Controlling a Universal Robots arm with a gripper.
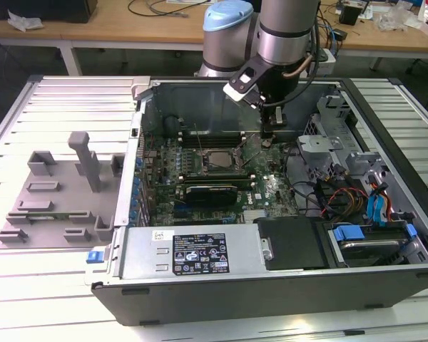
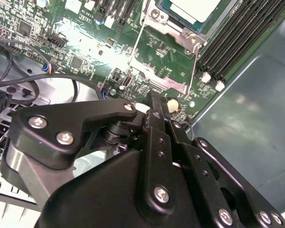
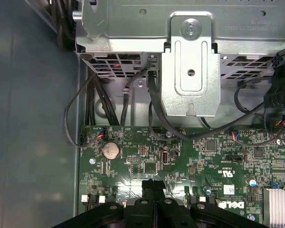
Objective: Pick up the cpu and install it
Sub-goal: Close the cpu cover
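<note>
The cpu [image 1: 217, 161] lies flat in the motherboard socket inside the open computer case, its silvery top facing up; in the second wrist view the cpu [image 2: 194, 7] shows at the picture's edge. A bare metal retention frame [image 2: 164, 52] reaches from the socket toward my fingertips. My gripper [image 1: 269, 132] hangs just above the board, to the exterior view's right of the socket. In both wrist views the gripper [image 2: 154, 105] [image 3: 153, 184] has its black fingers pressed together with nothing between them, close to a round coin cell [image 3: 110, 150].
Black memory slots [image 2: 232, 42] run beside the socket. A metal drive cage [image 3: 190, 61] with black cables stands past the board's edge. The power supply [image 1: 192, 251] sits at the case front. A grey plastic fixture [image 1: 57, 192] lies outside the case on the exterior view's left.
</note>
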